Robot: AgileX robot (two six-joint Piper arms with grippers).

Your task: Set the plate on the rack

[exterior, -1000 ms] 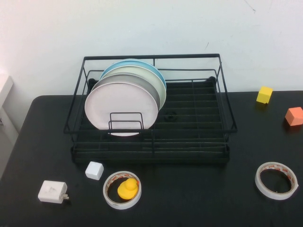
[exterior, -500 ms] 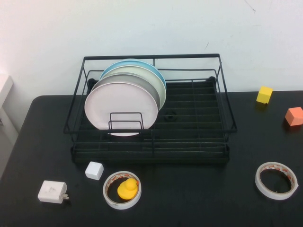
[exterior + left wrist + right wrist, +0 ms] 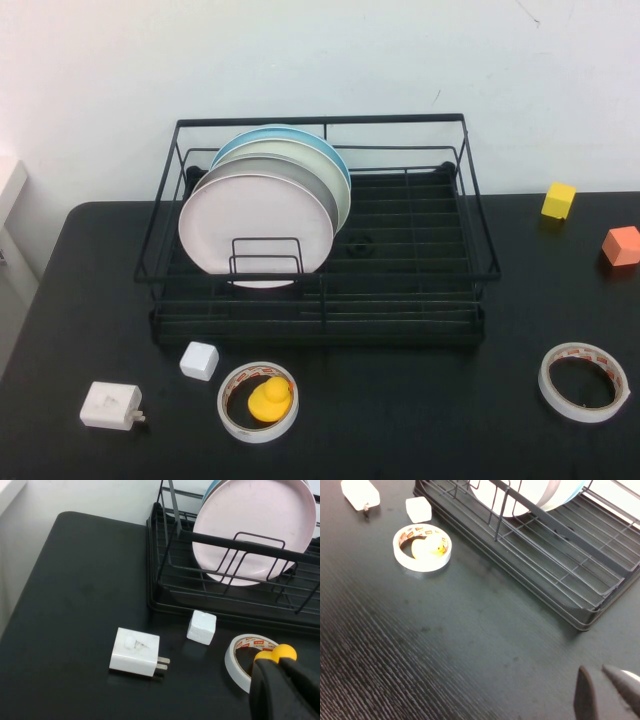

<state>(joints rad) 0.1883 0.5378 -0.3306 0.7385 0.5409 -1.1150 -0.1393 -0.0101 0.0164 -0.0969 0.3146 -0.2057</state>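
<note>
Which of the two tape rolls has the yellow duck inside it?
The tape roll nearest the white cube, left of centre, rings the rubber duck. The other tape roll, on the right, is empty.

we see no change across the high views, plate seated in rack, nothing moved

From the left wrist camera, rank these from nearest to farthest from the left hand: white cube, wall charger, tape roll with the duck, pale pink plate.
Left hand sits at the frame's lower corner; the right hand hangs over bare table.
1. Tape roll, right beside the hand.
2. White cube, in front of the rack.
3. Wall charger, out on open table.
4. Pale pink plate, upright in the rack.
</note>
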